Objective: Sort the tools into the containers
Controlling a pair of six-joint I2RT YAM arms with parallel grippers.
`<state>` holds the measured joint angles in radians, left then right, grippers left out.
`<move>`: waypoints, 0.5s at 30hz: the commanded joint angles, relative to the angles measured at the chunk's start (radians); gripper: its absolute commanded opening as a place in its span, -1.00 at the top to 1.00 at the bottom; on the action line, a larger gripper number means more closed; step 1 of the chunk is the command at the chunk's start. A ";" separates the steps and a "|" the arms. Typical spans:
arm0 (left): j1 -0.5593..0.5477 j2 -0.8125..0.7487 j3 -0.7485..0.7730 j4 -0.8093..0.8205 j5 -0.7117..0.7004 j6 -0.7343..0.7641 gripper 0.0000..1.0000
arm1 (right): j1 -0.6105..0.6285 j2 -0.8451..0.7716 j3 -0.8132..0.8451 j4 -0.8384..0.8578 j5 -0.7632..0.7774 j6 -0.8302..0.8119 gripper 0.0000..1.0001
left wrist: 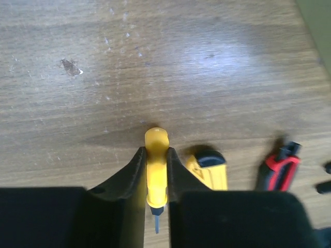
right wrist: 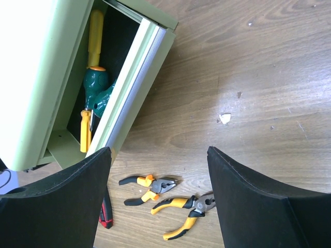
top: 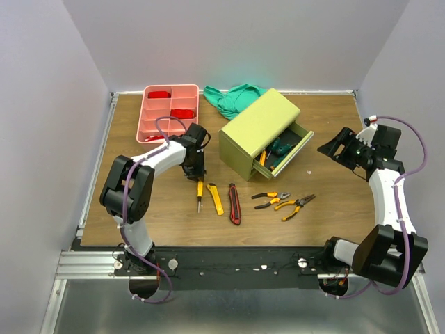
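Note:
My left gripper (top: 197,175) is shut on the yellow-handled screwdriver (top: 199,193) at table level; in the left wrist view both fingers (left wrist: 133,170) press the handle (left wrist: 156,170). A yellow utility knife (top: 217,199) and a red-black utility knife (top: 234,204) lie just to its right. Two orange/yellow-handled pliers (top: 270,200) (top: 295,205) lie further right, also in the right wrist view (right wrist: 152,187) (right wrist: 187,209). The olive-green chest (top: 259,129) has an open drawer (top: 286,154) holding green-handled (right wrist: 98,88) and yellow-handled screwdrivers (right wrist: 94,36). My right gripper (top: 342,149) is open and empty, hovering right of the chest.
The pink compartment tray (top: 150,115) stands at the back left with red items in it. A green cloth (top: 233,97) lies behind the chest. Both knives show in the left wrist view (left wrist: 209,170) (left wrist: 279,170). A small white scrap (right wrist: 224,118) lies on the wood.

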<state>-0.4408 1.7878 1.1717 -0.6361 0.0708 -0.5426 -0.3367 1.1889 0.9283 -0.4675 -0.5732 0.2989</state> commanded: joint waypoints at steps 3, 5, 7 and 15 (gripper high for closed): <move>0.028 -0.139 0.241 -0.051 0.040 0.124 0.99 | -0.015 -0.031 -0.014 0.001 0.004 -0.001 -0.65; 0.028 -0.166 0.339 -0.050 0.021 0.167 1.00 | -0.016 -0.022 -0.020 0.003 0.003 0.000 -0.65; 0.028 -0.179 0.394 -0.025 0.032 0.184 1.00 | -0.018 -0.014 -0.023 0.007 -0.005 0.005 -0.65; -0.025 -0.125 0.627 0.289 0.409 0.194 1.00 | -0.018 0.029 0.015 0.010 -0.007 0.009 -0.65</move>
<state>-0.4175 1.6009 1.7107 -0.5346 0.1841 -0.3817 -0.3481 1.1919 0.9222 -0.4644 -0.5732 0.2993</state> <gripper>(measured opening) 0.222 0.825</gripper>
